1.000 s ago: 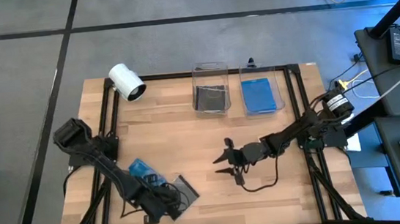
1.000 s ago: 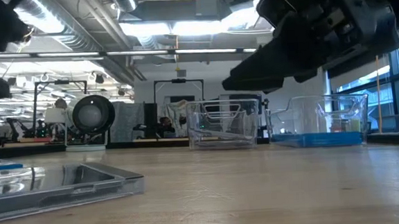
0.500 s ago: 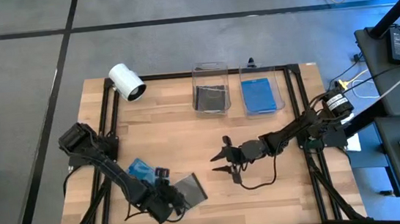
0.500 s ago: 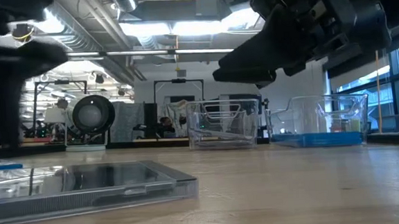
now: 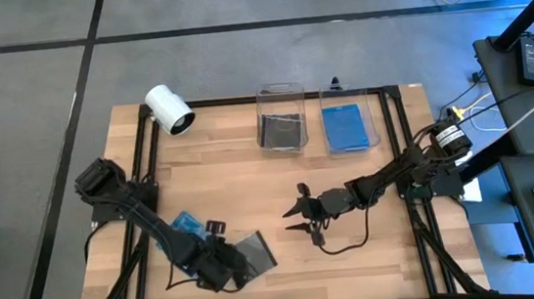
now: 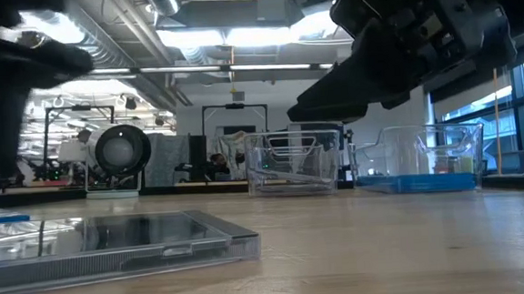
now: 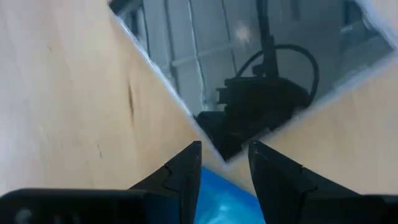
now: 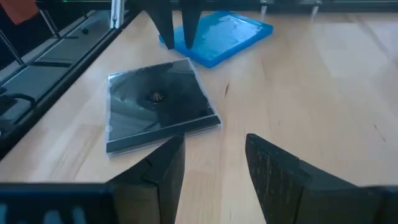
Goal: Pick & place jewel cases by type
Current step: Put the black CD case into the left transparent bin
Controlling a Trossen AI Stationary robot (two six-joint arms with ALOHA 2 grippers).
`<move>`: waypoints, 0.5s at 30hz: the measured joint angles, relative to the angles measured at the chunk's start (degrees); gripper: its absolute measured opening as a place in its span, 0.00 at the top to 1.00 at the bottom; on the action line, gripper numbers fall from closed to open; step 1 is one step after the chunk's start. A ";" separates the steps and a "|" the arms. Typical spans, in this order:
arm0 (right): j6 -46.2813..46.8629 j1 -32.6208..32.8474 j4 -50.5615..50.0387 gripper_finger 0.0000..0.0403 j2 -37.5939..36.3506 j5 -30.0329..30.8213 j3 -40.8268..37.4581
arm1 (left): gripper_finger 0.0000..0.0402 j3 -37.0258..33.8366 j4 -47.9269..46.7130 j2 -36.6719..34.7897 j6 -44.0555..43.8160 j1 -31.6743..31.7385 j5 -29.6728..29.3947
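Note:
A dark jewel case (image 5: 255, 251) lies flat on the table near its near edge, also seen in the low view (image 6: 113, 243). A translucent blue case (image 5: 186, 225) lies flat just to its left. My left gripper (image 5: 223, 248) points down over the spot where the dark case's corner (image 7: 224, 146) meets the blue case (image 7: 217, 199), its fingers a little apart. My right gripper (image 5: 296, 218) hovers open at mid-table, right of the dark case (image 8: 158, 106). Farther cases lie in the two bins. My left gripper comes from above with its fingers (image 8: 188, 25) pointing down at the blue case's corner (image 8: 177, 43). I cannot tell whether the fingertips touch it or stand just above it.
Two clear bins stand at the far edge: the left one (image 5: 281, 119) holds dark cases, the right one (image 5: 348, 125) holds blue cases. A white cylindrical camera (image 5: 170, 110) sits at the far left corner. Bare wood lies between the cases and the bins.
The dark case has slid along the table toward the right and turned a little, coming out from under my left gripper. My left gripper has moved from the near edge toward the far side, ending over the blue case's corner. My right gripper has stayed about where it was.

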 joint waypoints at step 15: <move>1.84 -0.39 -1.95 0.57 -0.01 0.01 0.00 | 0.68 0.37 4.79 5.32 -14.19 -2.45 8.09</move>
